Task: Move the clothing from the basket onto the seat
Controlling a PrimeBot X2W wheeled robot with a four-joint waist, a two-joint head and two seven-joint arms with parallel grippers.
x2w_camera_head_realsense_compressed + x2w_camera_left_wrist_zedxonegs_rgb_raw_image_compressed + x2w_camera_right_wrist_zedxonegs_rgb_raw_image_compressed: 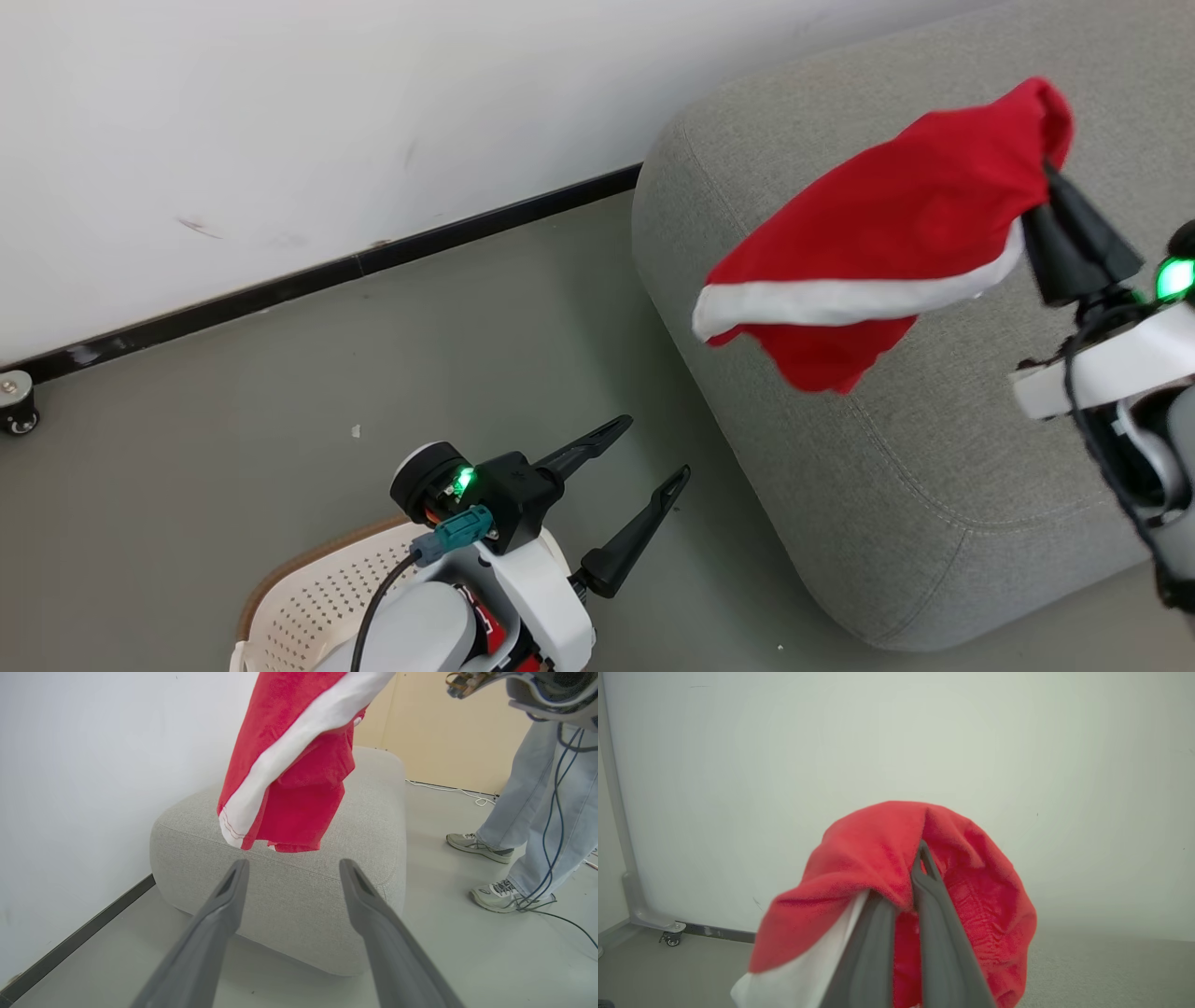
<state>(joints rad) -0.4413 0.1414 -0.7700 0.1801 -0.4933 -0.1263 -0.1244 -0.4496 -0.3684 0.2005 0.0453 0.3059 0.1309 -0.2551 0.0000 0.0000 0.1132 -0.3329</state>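
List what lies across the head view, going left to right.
Caster → basket → left gripper, jaws open → red garment → right gripper, jaws shut on the garment.

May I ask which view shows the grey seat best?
The left wrist view: the seat shows nearly whole, top and sides. The head view crops its right edge; the right wrist view catches a grey strip.
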